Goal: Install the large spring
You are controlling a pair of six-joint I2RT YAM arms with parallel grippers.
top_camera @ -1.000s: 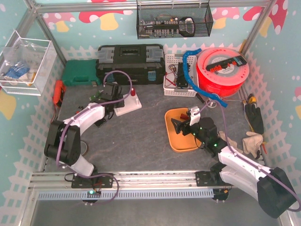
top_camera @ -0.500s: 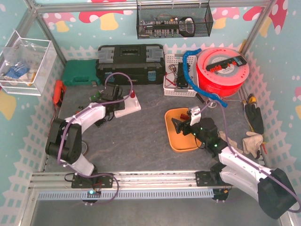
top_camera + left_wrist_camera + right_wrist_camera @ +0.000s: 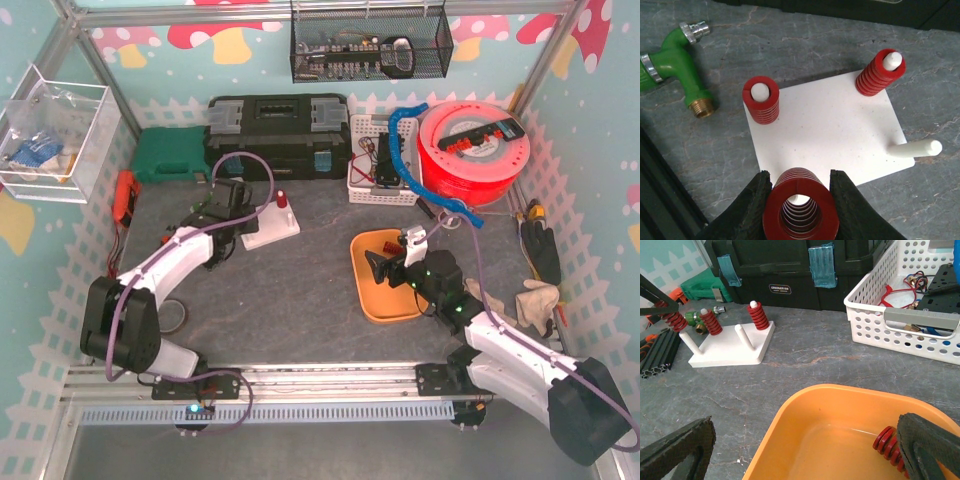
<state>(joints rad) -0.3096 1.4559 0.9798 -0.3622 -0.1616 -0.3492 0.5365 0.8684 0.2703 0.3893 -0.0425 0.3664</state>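
Red large spring (image 3: 800, 207) in left gripper (image 3: 800, 184) — axis upright over peg (image 3: 799, 199).

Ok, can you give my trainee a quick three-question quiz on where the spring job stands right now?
1. True or false: the left gripper is shut on a red spring held over a peg of the white base.
2. How many pegs on that base have no spring on or over them? A: one. B: two. C: three.
3. What lies in the orange tray below the open right gripper?

Key: 1 true; 2 A; 3 a second red spring.
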